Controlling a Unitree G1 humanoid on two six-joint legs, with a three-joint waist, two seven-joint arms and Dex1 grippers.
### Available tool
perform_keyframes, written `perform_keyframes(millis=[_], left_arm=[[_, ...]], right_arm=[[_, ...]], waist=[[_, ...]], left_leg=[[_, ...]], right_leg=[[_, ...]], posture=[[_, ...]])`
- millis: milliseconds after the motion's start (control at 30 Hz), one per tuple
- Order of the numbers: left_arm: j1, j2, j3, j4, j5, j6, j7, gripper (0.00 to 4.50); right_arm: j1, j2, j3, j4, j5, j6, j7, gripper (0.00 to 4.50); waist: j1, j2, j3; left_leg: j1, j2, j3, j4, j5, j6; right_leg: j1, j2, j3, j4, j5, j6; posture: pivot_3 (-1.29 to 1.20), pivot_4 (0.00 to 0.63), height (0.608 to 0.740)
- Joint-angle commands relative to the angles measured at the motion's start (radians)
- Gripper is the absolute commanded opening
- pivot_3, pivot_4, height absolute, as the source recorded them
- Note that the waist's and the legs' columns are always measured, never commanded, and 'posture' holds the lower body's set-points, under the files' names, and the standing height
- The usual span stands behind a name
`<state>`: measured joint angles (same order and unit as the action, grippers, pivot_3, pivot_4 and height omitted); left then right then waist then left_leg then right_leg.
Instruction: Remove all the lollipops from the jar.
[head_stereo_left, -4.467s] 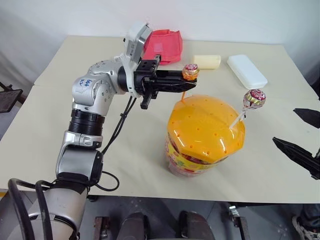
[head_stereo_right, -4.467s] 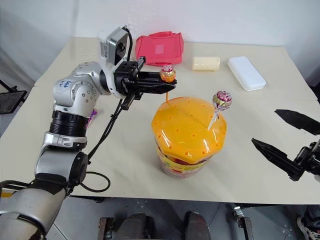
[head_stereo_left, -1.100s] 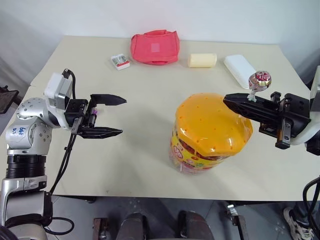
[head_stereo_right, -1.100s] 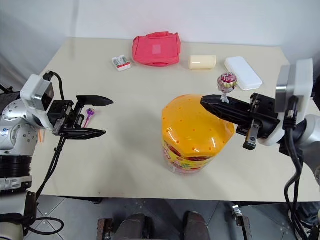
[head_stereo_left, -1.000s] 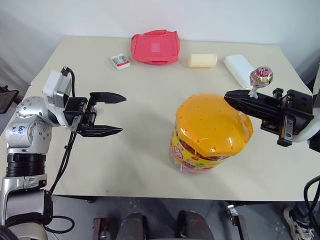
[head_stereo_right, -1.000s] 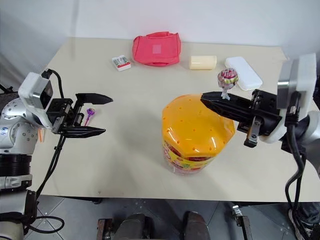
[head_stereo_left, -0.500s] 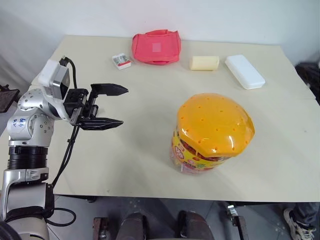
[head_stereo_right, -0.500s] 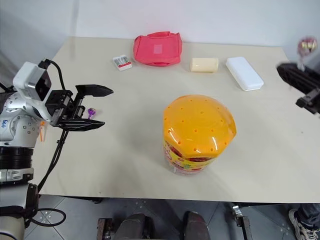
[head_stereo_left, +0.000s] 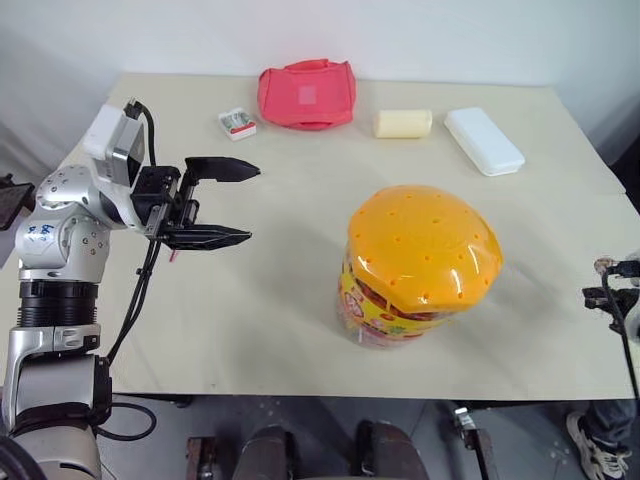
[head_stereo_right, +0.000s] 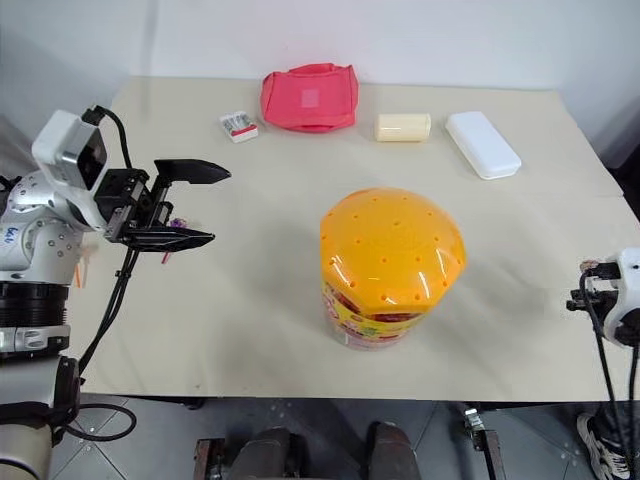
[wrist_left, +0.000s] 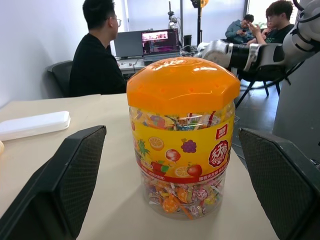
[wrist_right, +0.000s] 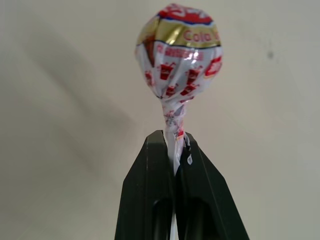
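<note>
Well left of the jar (head_stereo_left: 420, 262): left gripper (head_stereo_left: 230, 202), jaws spread wide, empty. Right of the jar: right gripper (wrist_right: 176, 145), clamped on a lollipop (wrist_right: 178, 49) stick.

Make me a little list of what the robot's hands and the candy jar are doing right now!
jar: upright on the table, orange lid on, no lollipop sticking out of the lid
left gripper: open, holding nothing, held above the table to the jar's left
right gripper: shut on a lollipop's stick
lollipop: wrapped, out of the jar
behind the jar: red pouch, white case
</note>
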<state>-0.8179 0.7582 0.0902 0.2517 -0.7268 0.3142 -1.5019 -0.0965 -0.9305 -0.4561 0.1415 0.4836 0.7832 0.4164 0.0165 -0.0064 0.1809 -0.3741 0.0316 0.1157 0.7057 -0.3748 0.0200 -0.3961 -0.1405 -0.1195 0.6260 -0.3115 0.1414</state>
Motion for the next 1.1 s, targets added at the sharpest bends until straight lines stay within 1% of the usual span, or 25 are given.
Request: perform_keyframes(millis=[33,100,167,200,233,300,400,433,500,567,667,733,833,900,967,1100], left_arm=[[-0.013,0.003,0.008,-0.017,0.006,0.001,-0.062,4.50],[-0.009,0.006,0.011,-0.022,0.006,0.007,-0.061,4.50],[-0.007,0.011,0.010,-0.024,0.009,0.014,-0.061,4.50],[-0.006,0.013,0.011,-0.024,0.010,0.018,-0.061,4.50],[-0.009,0.010,0.014,-0.016,0.016,0.026,-0.036,4.50],[-0.016,0.002,0.017,0.001,0.026,0.036,-0.005,4.50],[-0.014,-0.006,0.017,0.008,0.035,0.062,0.015,4.50],[-0.013,-0.006,0.019,0.008,0.037,0.069,0.019,4.50],[-0.010,-0.011,0.021,0.014,0.043,0.082,0.031,4.50],[0.004,-0.016,0.015,0.025,0.067,0.105,0.077,4.50],[0.024,-0.017,-0.003,0.048,0.123,0.126,0.145,4.50],[0.046,-0.029,-0.003,0.049,0.148,0.118,0.180,4.50],[0.096,-0.045,0.013,0.023,0.149,0.115,0.203,4.50],[0.132,-0.050,0.020,0.004,0.143,0.123,0.210,4.50],[0.185,-0.055,0.031,-0.030,0.137,0.118,0.223,4.50],[0.296,-0.081,0.079,-0.141,0.103,0.114,0.269,4.50]], right_arm=[[-0.012,0.018,-0.031,0.020,-0.047,-0.029,-0.040,0.73],[-0.001,0.034,-0.052,0.003,-0.048,-0.026,-0.045,1.32],[0.029,0.045,-0.085,-0.041,-0.043,-0.022,-0.043,2.09],[0.046,0.050,-0.100,-0.069,-0.040,-0.025,-0.040,2.38],[0.076,0.056,-0.130,-0.126,-0.025,-0.017,-0.031,2.75],[0.134,0.070,-0.188,-0.238,0.005,-0.004,-0.011,3.31],[0.200,0.097,-0.277,-0.388,0.075,0.005,0.046,4.35],[0.213,0.105,-0.296,-0.421,0.091,0.009,0.056,4.46],[0.236,0.131,-0.342,-0.495,0.146,-0.003,0.092,4.46],[0.261,0.168,-0.377,-0.575,0.212,-0.056,0.162,4.46],[0.301,0.198,-0.362,-0.623,0.228,-0.135,0.252,4.46],[0.356,0.197,-0.310,-0.640,0.196,-0.205,0.340,4.46],[0.446,0.174,-0.206,-0.663,0.145,-0.309,0.492,4.46],[0.469,0.161,-0.145,-0.657,0.117,-0.364,0.557,4.46],[0.450,0.163,-0.089,-0.623,0.087,-0.405,0.575,4.46],[0.366,0.211,-0.029,-0.552,0.056,-0.447,0.516,4.46]], waist=[[0.001,0.000,0.000],[0.001,0.000,0.000],[0.003,0.000,0.000],[0.003,0.000,0.000],[0.004,0.000,0.000],[0.008,0.000,0.000],[0.006,0.000,0.000],[0.007,0.000,0.000],[0.007,0.000,0.000],[0.009,0.000,0.000],[0.008,0.000,0.000],[0.009,0.000,0.000],[0.008,0.000,0.000],[0.007,0.000,0.000],[0.005,0.000,0.000],[0.002,0.000,0.000]], left_leg=[[0.000,0.000,0.000,0.000,0.000,0.000],[0.000,0.000,0.000,0.000,0.000,0.000],[0.000,0.000,0.000,0.000,0.000,0.000],[0.000,0.000,0.000,0.000,0.000,0.000],[0.000,0.000,0.000,0.000,0.000,0.000],[0.000,0.000,0.000,0.000,0.000,0.000],[0.000,0.000,0.000,0.000,0.000,0.000],[0.000,0.000,0.000,0.000,0.000,0.000],[0.000,0.000,0.000,0.000,0.000,0.000],[0.000,0.000,0.000,-0.001,0.000,0.000],[0.000,0.000,-0.001,-0.001,0.000,0.000],[0.000,-0.001,-0.001,-0.001,0.000,0.000],[0.001,-0.001,-0.001,-0.001,0.000,0.000],[0.001,-0.001,0.000,-0.001,0.000,0.000],[0.002,0.000,0.000,-0.001,0.000,0.000],[0.003,0.000,0.001,-0.001,0.000,0.000]], right_leg=[[0.000,0.000,0.000,0.000,0.000,0.000],[0.000,0.000,0.000,0.000,0.000,0.000],[0.000,0.000,0.000,0.000,0.000,0.000],[0.000,0.000,0.000,0.000,0.000,0.000],[0.000,0.000,0.000,0.000,0.000,0.000],[0.000,0.000,0.000,0.000,0.000,0.000],[0.000,0.000,0.000,0.000,0.000,0.000],[0.000,0.000,0.000,0.000,0.000,0.000],[0.000,0.000,0.000,0.000,0.000,0.000],[0.000,0.000,0.000,0.000,0.000,0.000],[0.000,0.000,0.000,0.000,0.000,0.000],[0.001,0.000,0.000,0.000,0.000,0.000],[0.001,0.000,0.000,0.000,0.000,0.000],[0.001,0.000,0.000,0.000,0.000,0.000],[0.001,0.000,0.001,0.000,0.000,0.000],[0.002,0.000,0.002,0.000,0.000,0.000]], posture=[[0.00,0.150,0.740],[0.00,0.150,0.740],[0.00,0.150,0.740],[0.00,0.150,0.740],[0.00,0.150,0.740],[0.00,0.150,0.740],[0.00,0.150,0.740],[0.00,0.150,0.740],[0.00,0.150,0.740],[0.00,0.150,0.740],[0.00,0.150,0.740],[0.00,0.150,0.740],[0.00,0.150,0.740],[0.00,0.150,0.740],[0.00,0.150,0.740],[0.00,0.150,0.740]])
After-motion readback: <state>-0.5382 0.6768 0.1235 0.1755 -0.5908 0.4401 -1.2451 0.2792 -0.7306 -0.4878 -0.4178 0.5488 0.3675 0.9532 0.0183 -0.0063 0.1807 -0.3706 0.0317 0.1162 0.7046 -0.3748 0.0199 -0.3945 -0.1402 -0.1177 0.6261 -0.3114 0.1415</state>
